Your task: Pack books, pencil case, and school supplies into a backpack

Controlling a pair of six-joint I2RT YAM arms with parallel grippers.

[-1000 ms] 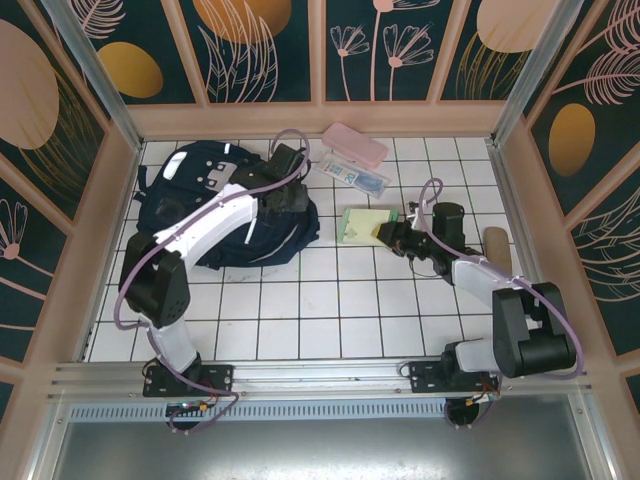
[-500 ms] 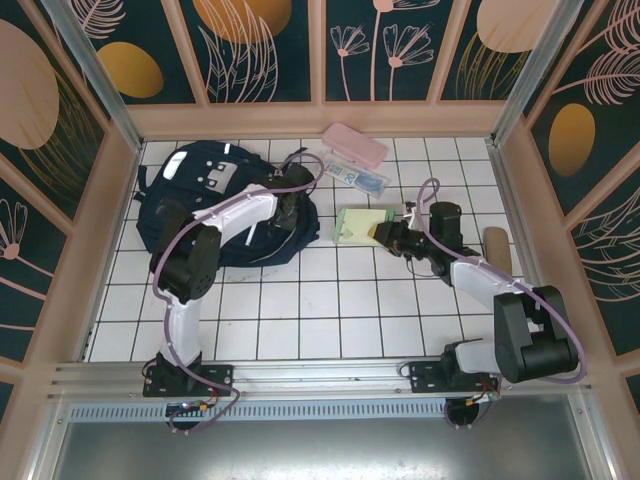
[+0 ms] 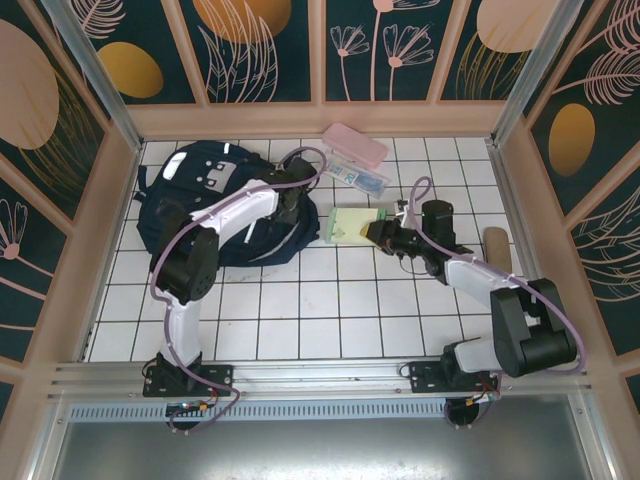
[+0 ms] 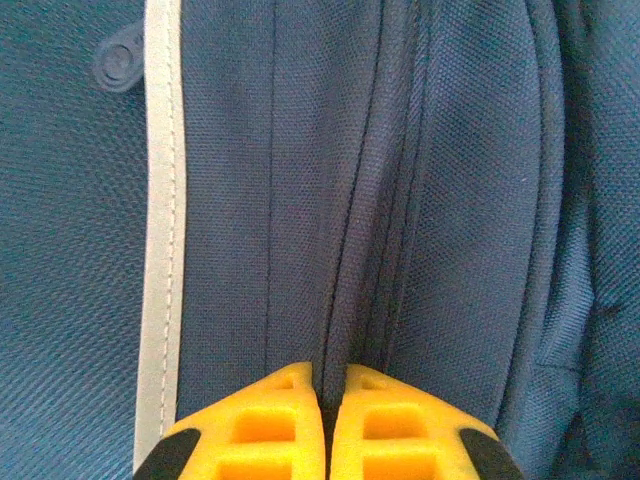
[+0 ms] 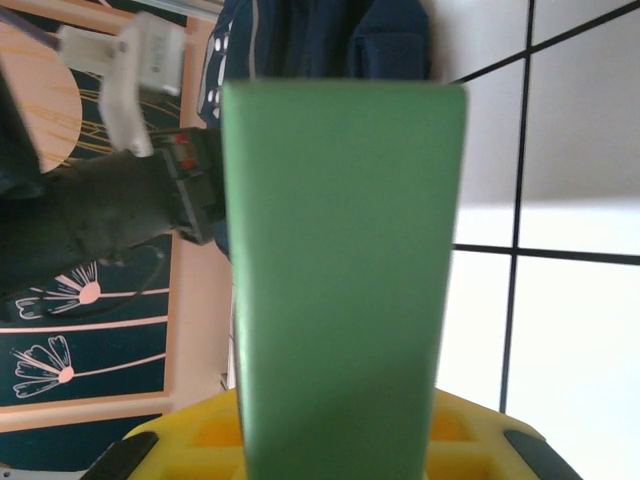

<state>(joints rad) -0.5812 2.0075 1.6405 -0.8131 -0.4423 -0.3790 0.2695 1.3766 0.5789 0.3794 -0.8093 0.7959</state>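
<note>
Green book (image 5: 340, 280): clamped in our right end effector (image 3: 378, 232), far edge aimed at the backpack (image 3: 200, 215).
Backpack: just beyond the book; the zipper seam looks closed (we see no opening).
Left end effector (image 4: 325, 420): fingers together at that seam; we cannot tell whether they hold fabric.
Risk: if the pinch missed, no mouth opens and the book may jam against cloth and slip.

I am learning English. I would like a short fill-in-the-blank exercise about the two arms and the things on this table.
1. The right pincer holds a pale ____ book.
2. The left pincer is closed on the dark blue ____.
3. The pencil case beside the clear packet is ____ in colour.

Missing words: green; backpack; pink.
</note>
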